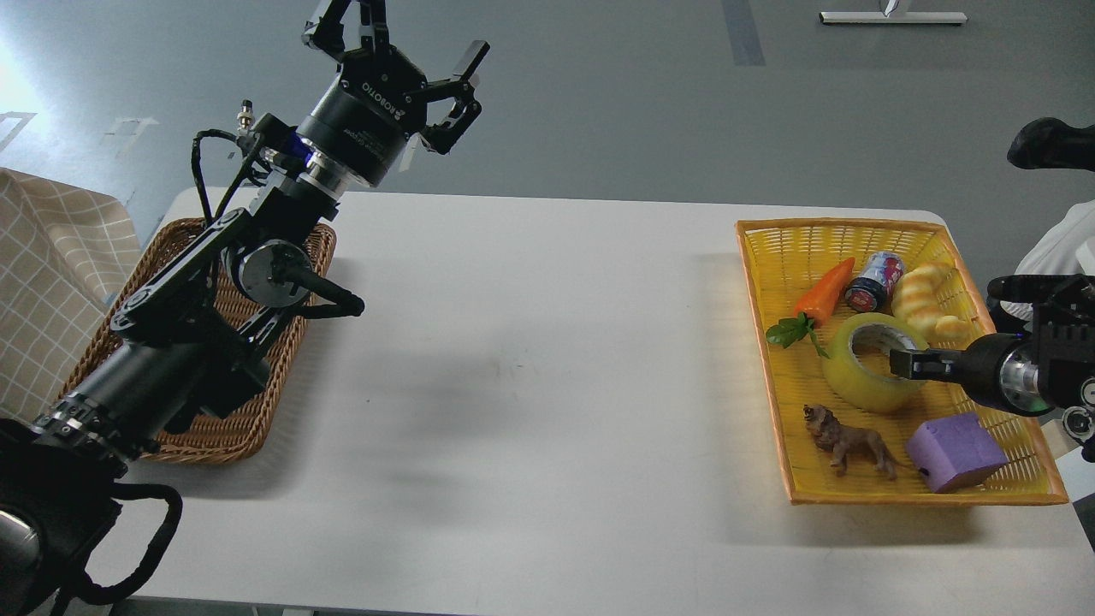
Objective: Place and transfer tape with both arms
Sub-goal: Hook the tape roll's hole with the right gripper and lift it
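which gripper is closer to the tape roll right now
Right. The right gripper is at the tape in the yellow basket; the left gripper is raised far across the table, above the brown basket.

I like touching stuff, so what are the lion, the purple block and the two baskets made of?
The lion looks like hard moulded plastic, matt brown. The purple block seems soft foam: dull, slightly rough faces. The yellow basket looks like woven plastic, bright and a bit shiny. The brown basket looks like real wicker, though it could be imitation.
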